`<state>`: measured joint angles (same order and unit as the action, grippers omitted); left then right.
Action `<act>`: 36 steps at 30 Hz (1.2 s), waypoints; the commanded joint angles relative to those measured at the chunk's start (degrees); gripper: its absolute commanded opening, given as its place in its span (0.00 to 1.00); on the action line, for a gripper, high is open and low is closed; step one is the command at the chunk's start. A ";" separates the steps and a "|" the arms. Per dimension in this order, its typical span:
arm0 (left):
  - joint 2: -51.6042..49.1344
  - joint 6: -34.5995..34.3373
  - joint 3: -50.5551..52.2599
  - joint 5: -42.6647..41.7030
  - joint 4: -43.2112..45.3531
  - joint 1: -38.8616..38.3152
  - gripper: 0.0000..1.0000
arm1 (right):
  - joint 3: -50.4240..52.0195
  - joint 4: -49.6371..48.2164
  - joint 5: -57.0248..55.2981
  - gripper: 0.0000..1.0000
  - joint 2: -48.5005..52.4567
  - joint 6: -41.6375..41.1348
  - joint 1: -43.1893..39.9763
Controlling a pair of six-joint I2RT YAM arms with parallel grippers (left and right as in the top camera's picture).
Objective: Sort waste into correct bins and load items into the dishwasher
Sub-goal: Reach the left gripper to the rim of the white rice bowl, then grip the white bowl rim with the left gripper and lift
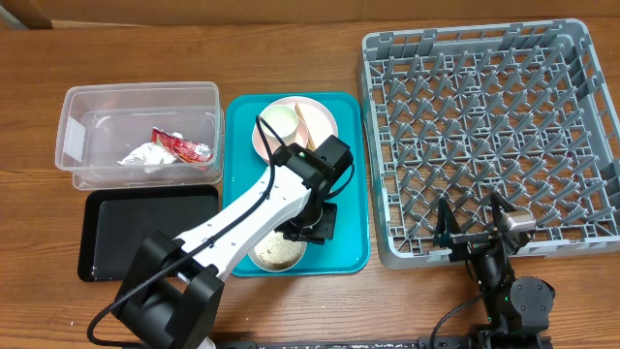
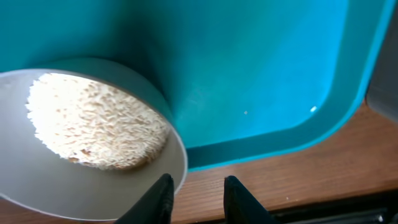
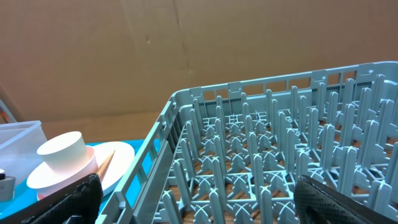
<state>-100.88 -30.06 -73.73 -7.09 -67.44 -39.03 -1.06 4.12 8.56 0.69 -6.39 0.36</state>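
The grey rack (image 1: pixel 484 126) on the right holds nothing yet. The right gripper (image 1: pixel 472 221) hangs at its near edge, jaws spread wide and empty. The teal tray (image 1: pixel 351 213) lies in the middle, with the clear tub (image 1: pixel 87 126) and the black tray (image 1: pixel 145 223) to its left. At the teal tray's far end is the pink plate (image 1: pixel 325 118), carrying the cup (image 1: pixel 278 118) and the chopsticks (image 1: pixel 302 124). At its near end is the bowl (image 2: pixel 93 186), with rice (image 2: pixel 93 124) heaped inside. The napkin (image 1: pixel 145 155) and wrapper (image 1: pixel 179 145) are already in the tub. The left gripper (image 2: pixel 196 199) is down at the bowl's rim with its jaws slightly parted. Only bare table shows between them, and the rim sits just beside one fingertip, so it appears not to be gripping anything. The main risk is a pinch that catches only the thin rim's edge. The bowl could then slip or tip as it lifts, spilling rice over the teal tray or the table. If the rice goes into the shallow black tray, a quick pour could send grains over its low wall.
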 commanded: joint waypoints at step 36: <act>0.72 -5.86 9.46 6.80 8.76 -0.37 0.19 | 0.61 -0.28 -0.15 1.00 -0.52 -0.07 -0.11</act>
<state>-100.88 -35.05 -65.12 -3.29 -58.67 -39.03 -1.06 4.12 8.58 0.69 -6.37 0.36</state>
